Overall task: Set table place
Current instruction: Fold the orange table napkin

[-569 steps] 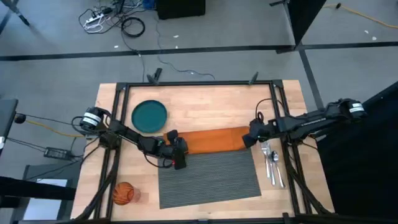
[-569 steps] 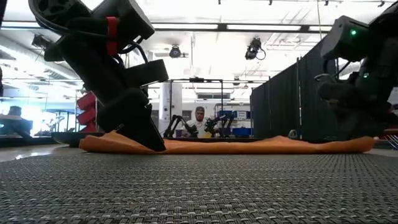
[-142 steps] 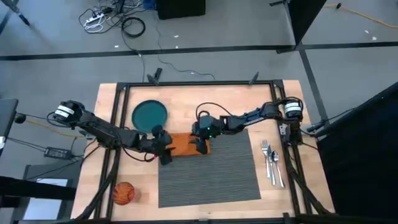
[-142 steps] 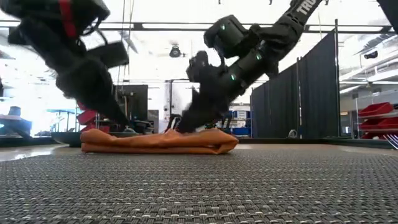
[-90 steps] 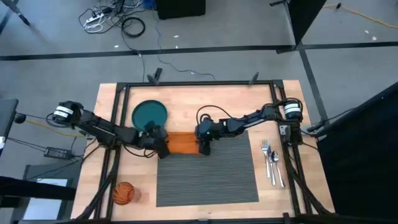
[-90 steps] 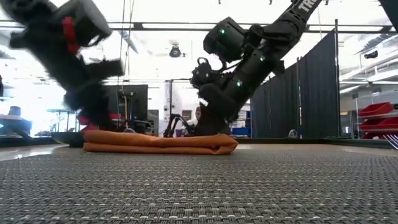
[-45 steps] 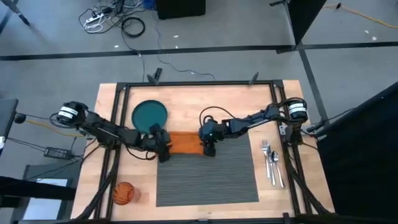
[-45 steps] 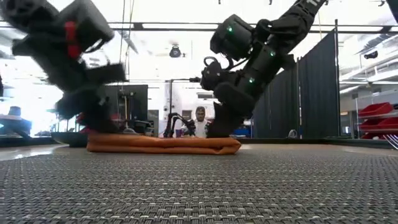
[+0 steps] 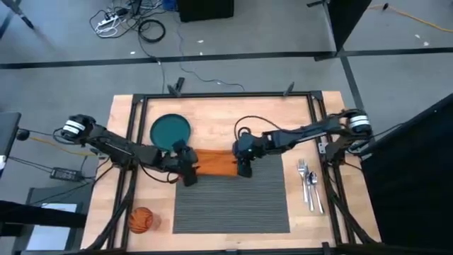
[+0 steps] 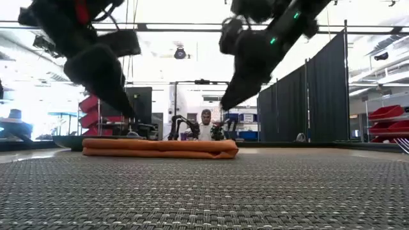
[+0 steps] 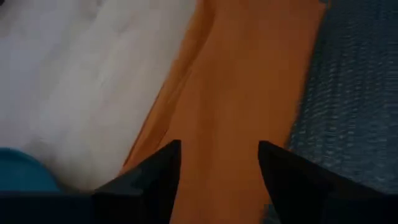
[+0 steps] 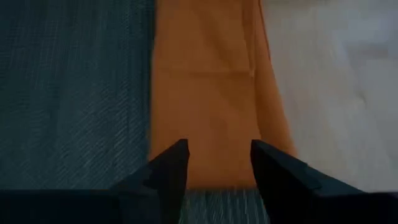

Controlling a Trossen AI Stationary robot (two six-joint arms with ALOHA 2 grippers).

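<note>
The orange napkin [image 9: 214, 163] lay folded into a short thick band along the far edge of the grey placemat [image 9: 233, 202], partly on the mat and partly on the bare wood of the table [image 9: 283, 120]. It sat directly between the two grippers, one at each of its ends. In the low view it rested flat, and both sets of fingers hung above it without touching.

The left gripper [image 9: 187, 167] stood over the napkin's left end with its fingers [image 11: 152, 177] apart and nothing between them, orange cloth showing through the gap in its own wrist view. The right gripper [image 9: 244, 164] stood over the other end, its fingers [image 12: 165, 171] likewise spread and empty above the cloth and the mat's edge.

Just beyond the left gripper, on the far side of the napkin, sat the teal plate [image 9: 170, 132]. Well off to the right gripper's outer side lay the fork, knife and spoon [image 9: 309, 183] together on the wood. The small basketball [image 9: 140, 220] stood near the table's front left corner, well behind the left gripper.

I judged the folding of the napkin to be finished (or nearly so). The next move probably calls for the plate to be brought onto the mat, which wants the left gripper to grasp its thin rim.
</note>
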